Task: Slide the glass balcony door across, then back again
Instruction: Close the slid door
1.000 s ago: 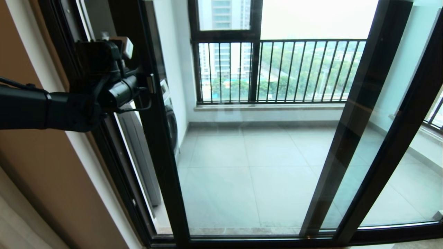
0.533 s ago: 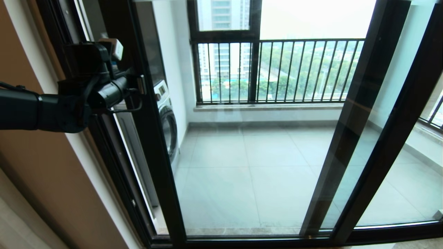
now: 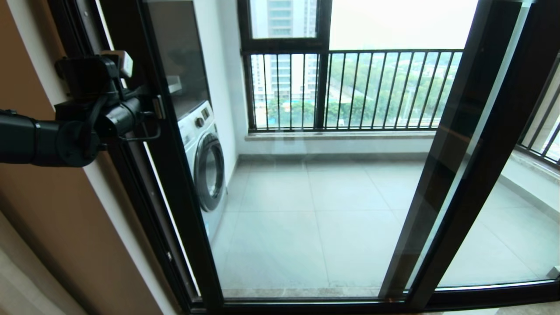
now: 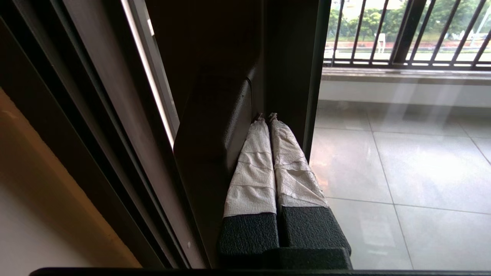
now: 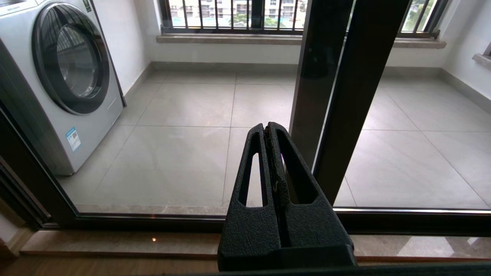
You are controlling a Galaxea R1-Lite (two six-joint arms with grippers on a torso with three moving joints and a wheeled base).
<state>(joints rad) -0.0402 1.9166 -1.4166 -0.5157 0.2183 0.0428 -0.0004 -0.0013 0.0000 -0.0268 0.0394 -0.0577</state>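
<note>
The glass balcony door [image 3: 306, 210] has a slim dark frame, and its handle-side upright [image 3: 175, 183] stands at the left. My left gripper [image 3: 156, 107] is at chest height against that upright. Its tape-wrapped fingers [image 4: 251, 168] are shut together, with nothing between them. They lie flat along the dark latch handle [image 4: 215, 138], with the tips touching the frame [image 4: 291, 57]. My right gripper [image 5: 267, 127] is shut and empty. It hangs low in front of the glass near the door's other upright [image 5: 356, 96] and does not show in the head view.
A white front-loading washing machine [image 3: 203, 162] stands on the balcony at the left, partly behind the door's upright. The black barred railing [image 3: 350, 87] runs along the far side. A second dark-framed glass panel [image 3: 442, 166] stands at the right. A tan wall [image 3: 48, 218] borders the left.
The door has slid leftward with my left gripper pressed against its handle. More of the washing machine now shows through the glass. The right arm has not moved.
</note>
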